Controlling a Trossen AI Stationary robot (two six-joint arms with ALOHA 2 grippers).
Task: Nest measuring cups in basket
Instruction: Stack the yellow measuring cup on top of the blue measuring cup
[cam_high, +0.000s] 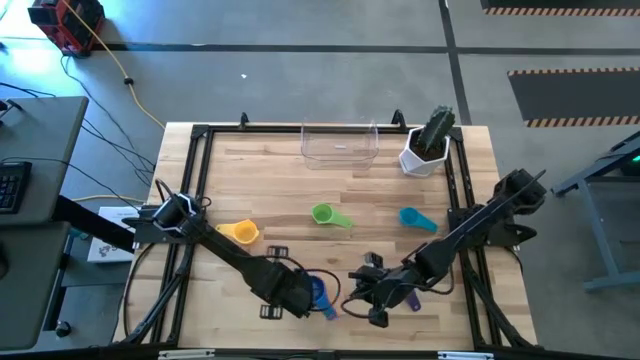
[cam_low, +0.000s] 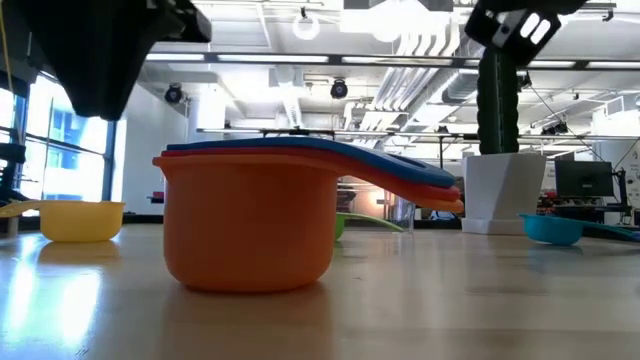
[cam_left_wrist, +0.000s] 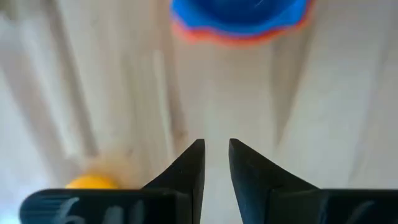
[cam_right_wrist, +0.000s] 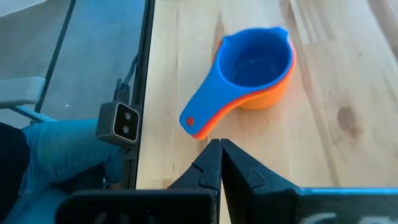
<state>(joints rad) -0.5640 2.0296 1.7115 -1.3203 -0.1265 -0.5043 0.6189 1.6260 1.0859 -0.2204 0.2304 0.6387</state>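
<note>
A nested stack of measuring cups (cam_right_wrist: 255, 65), blue on top, a red rim between and orange outermost, stands on its base near the table's near edge (cam_high: 318, 293) (cam_low: 250, 215). My left gripper (cam_left_wrist: 216, 162) hovers just left of the stack with a narrow gap between its fingers, touching nothing. My right gripper (cam_right_wrist: 221, 155) is shut and empty to the right of the stack, pointing at its handles. A purple cup (cam_high: 411, 298) peeks out under the right arm. The yellow cup (cam_high: 240, 232), green cup (cam_high: 330, 215) and teal cup (cam_high: 417, 219) lie on the table. The clear basket (cam_high: 340, 145) sits at the far edge.
A white pot with a green cactus (cam_high: 430, 145) stands right of the basket at the far edge. A black frame (cam_high: 190, 190) runs around the tabletop. Bare wood lies between the loose cups and the basket.
</note>
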